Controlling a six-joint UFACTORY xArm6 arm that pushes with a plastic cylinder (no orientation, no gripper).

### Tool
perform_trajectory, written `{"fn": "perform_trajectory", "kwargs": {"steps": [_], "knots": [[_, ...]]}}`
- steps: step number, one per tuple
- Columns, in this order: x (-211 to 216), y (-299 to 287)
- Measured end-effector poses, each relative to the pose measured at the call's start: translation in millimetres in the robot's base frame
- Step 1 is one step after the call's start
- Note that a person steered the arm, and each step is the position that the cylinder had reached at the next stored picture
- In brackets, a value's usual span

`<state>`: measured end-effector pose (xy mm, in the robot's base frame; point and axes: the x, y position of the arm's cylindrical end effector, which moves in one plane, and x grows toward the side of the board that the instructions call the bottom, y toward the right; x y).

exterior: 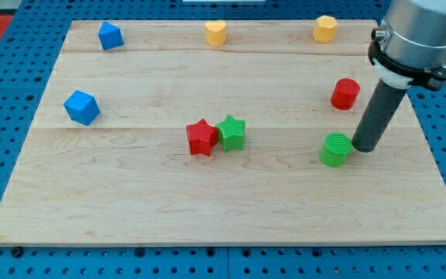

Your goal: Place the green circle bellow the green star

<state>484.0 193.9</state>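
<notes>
The green circle (335,149) lies on the wooden board (207,201) toward the view's right. My tip (362,148) stands just to the right of it, touching or nearly touching its right side. The green star (231,132) sits near the board's middle, to the left of the circle and slightly higher in the view. A red star (201,138) touches the green star's left side.
A red cylinder (345,94) stands above the green circle. A yellow heart (216,33) and a yellow hexagon (325,29) lie along the top edge. Two blue blocks (111,36) (81,108) lie at the left.
</notes>
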Motion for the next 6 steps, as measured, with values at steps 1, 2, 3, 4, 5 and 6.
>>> {"fn": "perform_trajectory", "kwargs": {"steps": [1, 2, 3, 4, 5, 6], "knots": [[3.0, -0.4], [3.6, -19.1], [4.9, -43.6], [5.6, -51.8], [6.6, -56.8], [15.7, -60.5]]}}
